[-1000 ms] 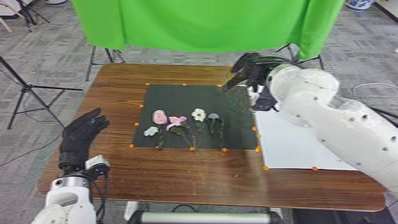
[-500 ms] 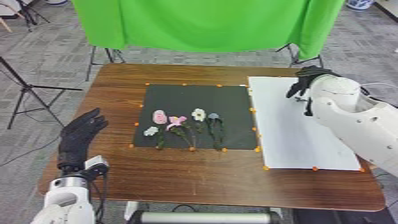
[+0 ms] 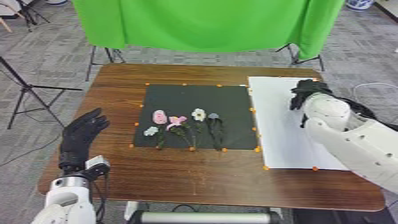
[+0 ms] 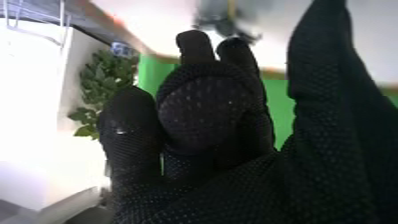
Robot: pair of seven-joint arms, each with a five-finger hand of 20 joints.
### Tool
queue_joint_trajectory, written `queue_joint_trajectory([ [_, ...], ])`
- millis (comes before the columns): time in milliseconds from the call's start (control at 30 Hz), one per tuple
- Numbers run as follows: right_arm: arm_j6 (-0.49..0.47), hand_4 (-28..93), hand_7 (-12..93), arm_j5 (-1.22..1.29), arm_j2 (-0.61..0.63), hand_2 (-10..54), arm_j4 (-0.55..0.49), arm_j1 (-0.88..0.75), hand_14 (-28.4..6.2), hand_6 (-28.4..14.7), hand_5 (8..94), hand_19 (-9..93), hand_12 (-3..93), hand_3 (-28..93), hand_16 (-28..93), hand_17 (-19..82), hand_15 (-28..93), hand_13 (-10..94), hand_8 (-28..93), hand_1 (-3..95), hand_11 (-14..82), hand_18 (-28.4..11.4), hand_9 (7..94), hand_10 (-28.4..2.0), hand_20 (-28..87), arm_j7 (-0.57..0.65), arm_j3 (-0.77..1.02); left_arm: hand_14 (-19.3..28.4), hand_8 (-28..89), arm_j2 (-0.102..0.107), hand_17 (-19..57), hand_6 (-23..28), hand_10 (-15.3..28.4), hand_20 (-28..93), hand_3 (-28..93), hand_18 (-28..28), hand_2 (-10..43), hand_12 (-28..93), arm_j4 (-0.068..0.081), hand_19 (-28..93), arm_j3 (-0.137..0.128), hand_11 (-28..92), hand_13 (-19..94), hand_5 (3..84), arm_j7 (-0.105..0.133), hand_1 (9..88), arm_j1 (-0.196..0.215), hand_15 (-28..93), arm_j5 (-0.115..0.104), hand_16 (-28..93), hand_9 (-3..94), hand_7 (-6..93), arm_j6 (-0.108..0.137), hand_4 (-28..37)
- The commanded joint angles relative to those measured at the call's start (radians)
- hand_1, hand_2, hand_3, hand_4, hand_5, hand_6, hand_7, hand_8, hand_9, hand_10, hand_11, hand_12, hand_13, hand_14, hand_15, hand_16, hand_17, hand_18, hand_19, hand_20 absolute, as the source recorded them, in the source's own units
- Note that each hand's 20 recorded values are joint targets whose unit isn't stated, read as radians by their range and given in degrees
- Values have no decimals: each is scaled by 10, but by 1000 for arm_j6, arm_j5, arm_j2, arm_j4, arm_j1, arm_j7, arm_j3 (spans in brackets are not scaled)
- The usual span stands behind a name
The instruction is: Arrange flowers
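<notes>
Flowers [image 3: 176,121] are laid flat on the dark sheet [image 3: 178,97], in its lower half near the middle of the frame. The blooms are set uppermost and the stems run downward, presumably so that one bouquet outline is formed. The dark sheet is probably used as a backdrop for contrast. Orange markers [image 3: 192,149] are placed along the sheet edges, probably for fixing or alignment on the counter [image 3: 200,175].

The right hand [image 3: 309,93] is positioned over the white sheet [image 3: 284,140], at right of the frame. Its fingers are partly curled in, with no grip evident. In the wrist view, a blurred grey shape [image 4: 215,17] is seen beyond the fingertips; it is judged to be another flower, for which a stem grasp would be required. Petals could be crushed by a high grip. The left hand [image 3: 84,127] is held spread at left, clear of the work.
</notes>
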Motion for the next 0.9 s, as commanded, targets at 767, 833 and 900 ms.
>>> queue_joint_trajectory([
  [767,698,-215,176,529,-35,-95,-360,-420,0,-3,809,932,189,616,197,721,667,937,34,595,87,-110,903,-108,507,-49,470,169,-90,18,148,25,141,219,703,114,-25,92,-2,96,-18,227,431,511,-10,343,8,272,-6,-53,489,173,-11,-201],
  [833,706,-215,174,534,-78,-95,-385,-443,0,-4,810,932,188,615,196,721,669,937,35,596,85,-109,903,-108,506,-43,477,169,-89,15,148,25,141,219,702,114,-24,92,-5,96,-22,226,431,510,-8,343,14,272,-8,-53,489,173,-8,-201],
  [900,707,-213,172,548,-111,-95,-398,-449,0,-5,811,932,189,615,195,722,669,937,35,597,83,-108,903,-108,505,-41,464,169,-89,15,148,24,141,219,702,114,-24,92,-7,96,-21,227,431,509,-8,343,16,273,-10,-53,489,173,-8,-201],
])
